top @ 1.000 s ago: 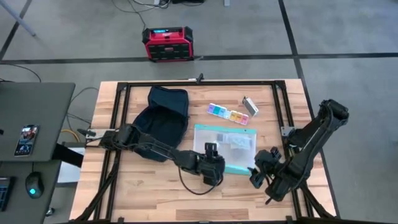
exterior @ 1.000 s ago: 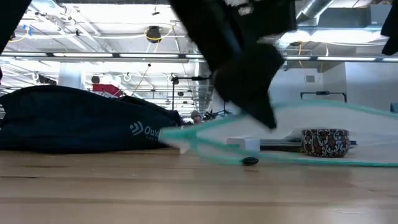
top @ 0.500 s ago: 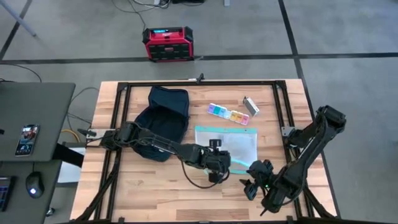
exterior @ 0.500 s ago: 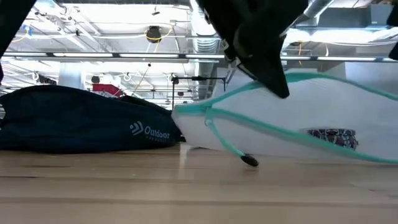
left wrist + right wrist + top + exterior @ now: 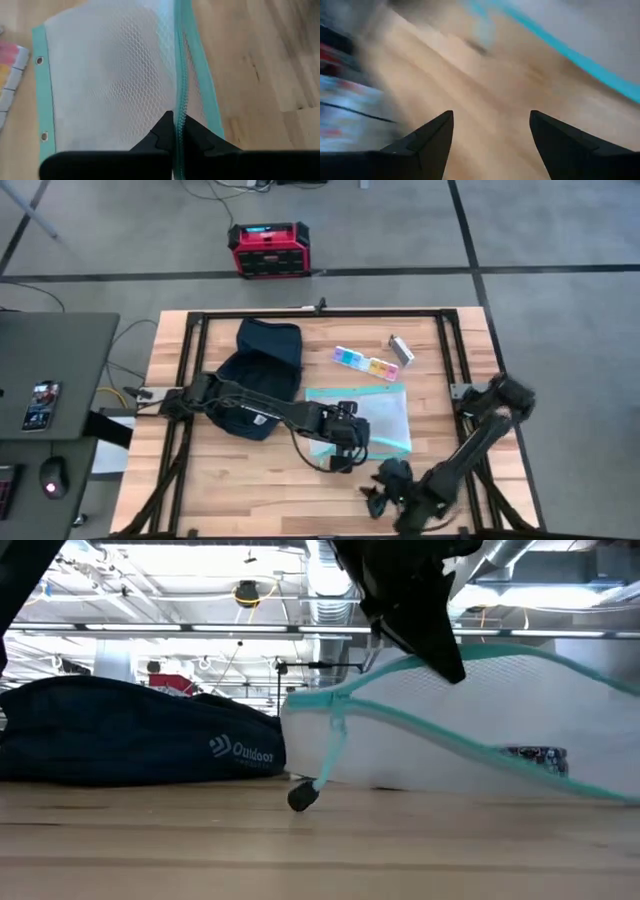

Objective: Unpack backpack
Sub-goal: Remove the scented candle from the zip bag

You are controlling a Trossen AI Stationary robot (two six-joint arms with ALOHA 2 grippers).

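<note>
The dark navy backpack (image 5: 258, 368) (image 5: 120, 740) lies flat on the table's left half. To its right is a white mesh pouch (image 5: 372, 417) (image 5: 110, 75) with teal edging. My left gripper (image 5: 350, 438) (image 5: 176, 131) is shut on the pouch's zip edge. The pouch's black zip pull (image 5: 300, 797) hangs on its teal cord down to the tabletop. My right gripper (image 5: 383, 492) (image 5: 490, 120) is open over bare wood near the table's front edge and touches nothing. My left gripper pinches the pouch's teal zip edge (image 5: 180, 107) between its two fingertips, near that edge's left end. The fingers slant down from above and lie along the zip. The held edge (image 5: 470, 665) is raised off the table, and the pouch's far part still rests on it.
A pastel pill organizer (image 5: 366, 364) and a small grey object (image 5: 402, 350) lie beyond the pouch. A black metal frame (image 5: 300, 313) borders the table. A red-black box (image 5: 268, 248) stands on the floor behind, and a desk with a laptop (image 5: 55, 370) is at the left.
My left gripper has risen with the pouch's zip edge, so the pouch's near side now stands lifted and the zip pull hangs down beneath it. My right gripper has moved toward the table's near edge and to the left, away from the pouch.
</note>
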